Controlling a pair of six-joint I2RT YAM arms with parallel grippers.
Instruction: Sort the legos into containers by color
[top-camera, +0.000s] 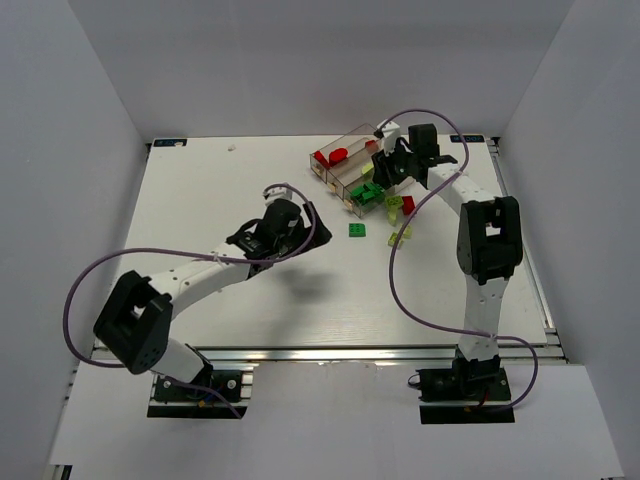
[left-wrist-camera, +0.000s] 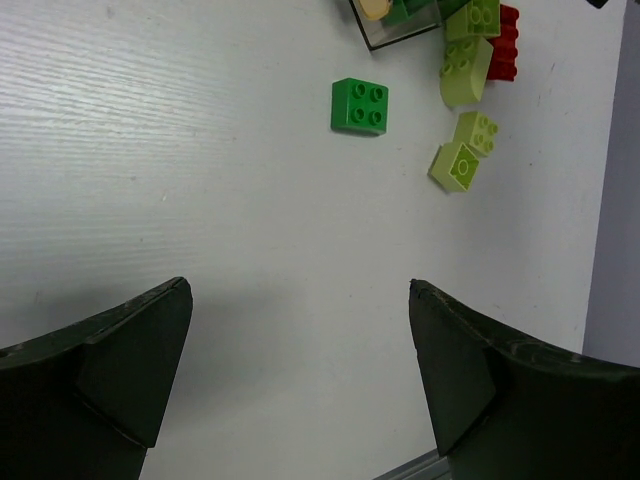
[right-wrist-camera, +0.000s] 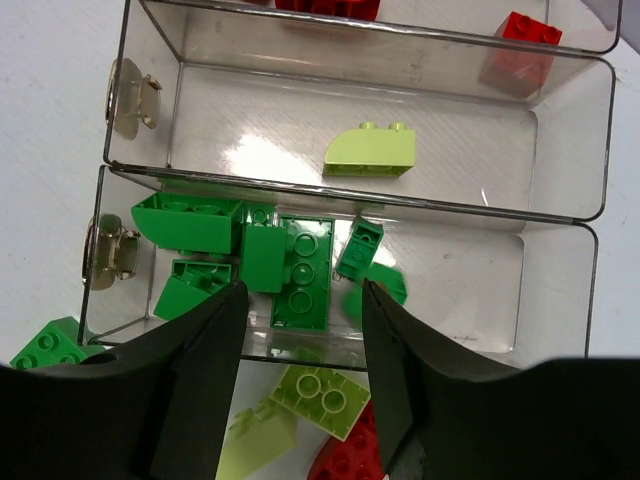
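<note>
The clear three-compartment tray (top-camera: 340, 160) lies at the back of the table. In the right wrist view its near compartment (right-wrist-camera: 450, 290) holds several dark green bricks (right-wrist-camera: 300, 265), the middle one holds one lime brick (right-wrist-camera: 370, 150), and the far one holds red bricks (right-wrist-camera: 520, 45). My right gripper (right-wrist-camera: 300, 300) is open and empty above the tray's near wall; it also shows in the top view (top-camera: 385, 172). My left gripper (left-wrist-camera: 300, 290) is open and empty over bare table, short of a loose dark green brick (left-wrist-camera: 360, 105); it also shows in the top view (top-camera: 290, 222).
Loose bricks lie by the tray's near side: lime ones (left-wrist-camera: 455, 165), (right-wrist-camera: 320, 395), a red one (right-wrist-camera: 350, 460) and a green one (right-wrist-camera: 45, 345). In the top view a green brick (top-camera: 357, 230) and lime bricks (top-camera: 403, 236) sit between the arms. White walls enclose the table.
</note>
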